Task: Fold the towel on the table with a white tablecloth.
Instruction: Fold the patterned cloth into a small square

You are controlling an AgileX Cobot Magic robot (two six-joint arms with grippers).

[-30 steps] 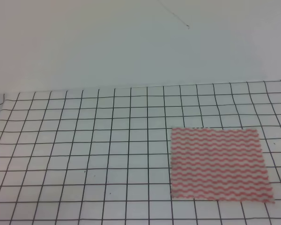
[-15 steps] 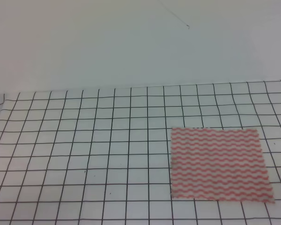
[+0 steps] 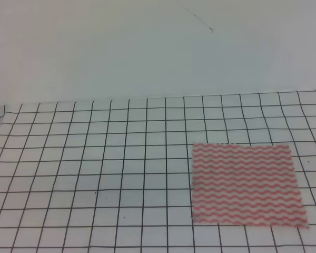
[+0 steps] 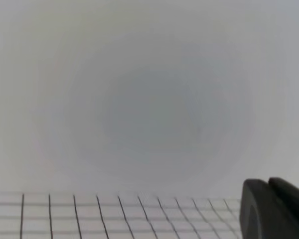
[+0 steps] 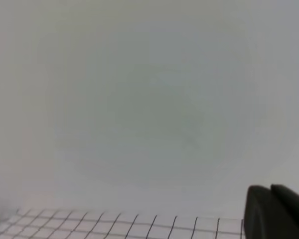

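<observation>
The towel (image 3: pixel 247 184) lies flat on the tabletop (image 3: pixel 95 174), long axis sideways, unseen ahead of either claw, likely nearer the right claw (image 5: pixel 276 211); neither claw's spread can be told.

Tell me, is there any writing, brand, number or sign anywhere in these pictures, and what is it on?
None can be read in any view.
The towel carries only red-pink and white wavy stripes.
The tablecloth carries only a black square grid.
The wall behind is blank.
The dark gripper parts at the wrist views' lower right corners show no markings.
</observation>
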